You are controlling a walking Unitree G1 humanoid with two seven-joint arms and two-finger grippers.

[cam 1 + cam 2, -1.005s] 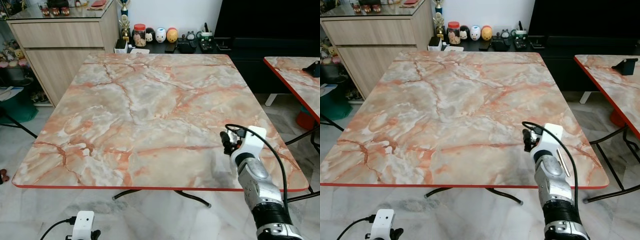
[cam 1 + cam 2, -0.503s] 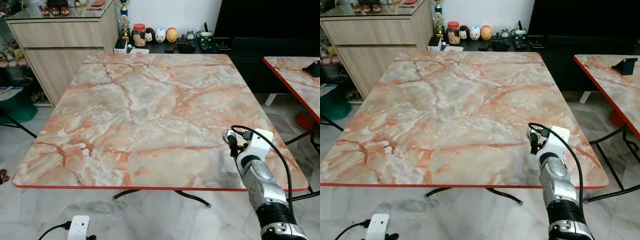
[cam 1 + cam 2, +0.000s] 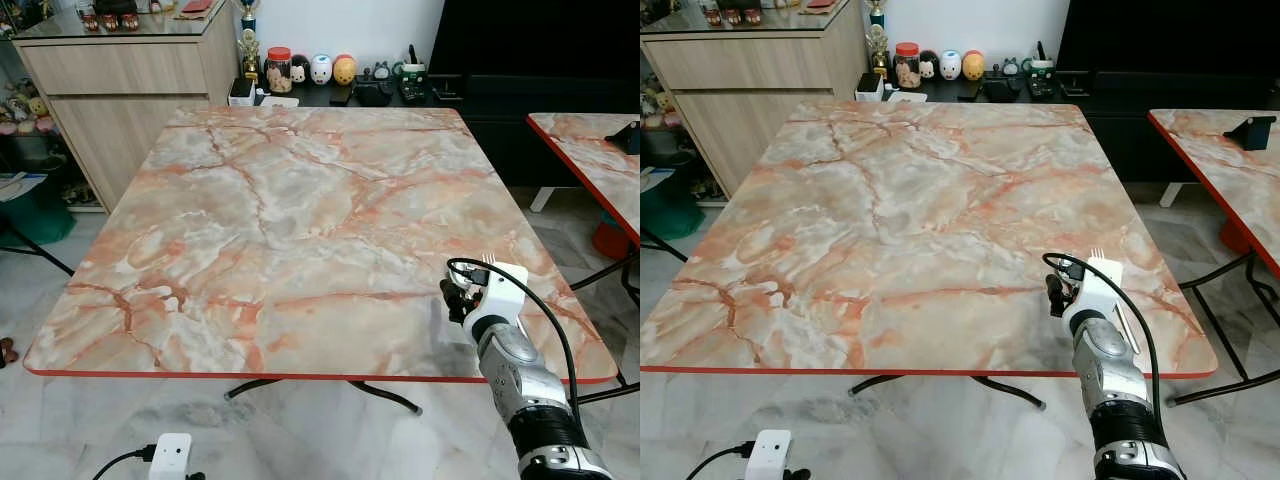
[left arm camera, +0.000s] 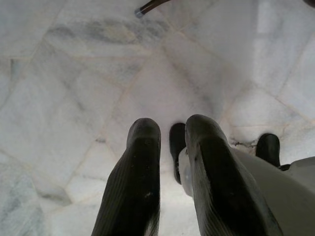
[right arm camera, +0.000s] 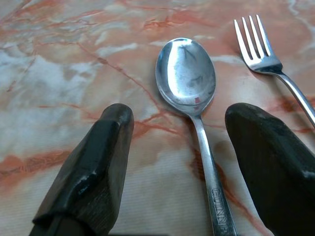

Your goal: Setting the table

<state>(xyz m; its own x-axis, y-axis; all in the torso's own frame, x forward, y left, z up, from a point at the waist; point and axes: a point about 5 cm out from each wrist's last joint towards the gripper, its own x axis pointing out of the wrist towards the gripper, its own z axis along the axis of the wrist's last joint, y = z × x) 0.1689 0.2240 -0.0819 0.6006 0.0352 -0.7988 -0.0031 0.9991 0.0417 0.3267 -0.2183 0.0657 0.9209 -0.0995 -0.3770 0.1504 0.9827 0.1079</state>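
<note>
A silver spoon (image 5: 186, 73) lies flat on the marble-patterned table (image 3: 300, 200) near its front right corner. A silver fork (image 5: 261, 49) lies just beside it; its tines (image 3: 1096, 254) peek out past my wrist in the eye views. My right gripper (image 5: 182, 115) hovers low over the table. It is open, with one finger on each side of the spoon's handle and neither touching it. My left gripper (image 4: 172, 132) hangs idle by the floor, its fingers close together and holding nothing.
A second marble table (image 3: 600, 170) stands to the right across a narrow gap. Behind the table are a wooden sideboard (image 3: 120, 80) and a low dark console with jars and figurines (image 3: 320, 70). Marble floor tiles (image 4: 98, 73) lie below.
My right wrist drifted a little to the right over the table corner, then came back left. The left arm stays low.
</note>
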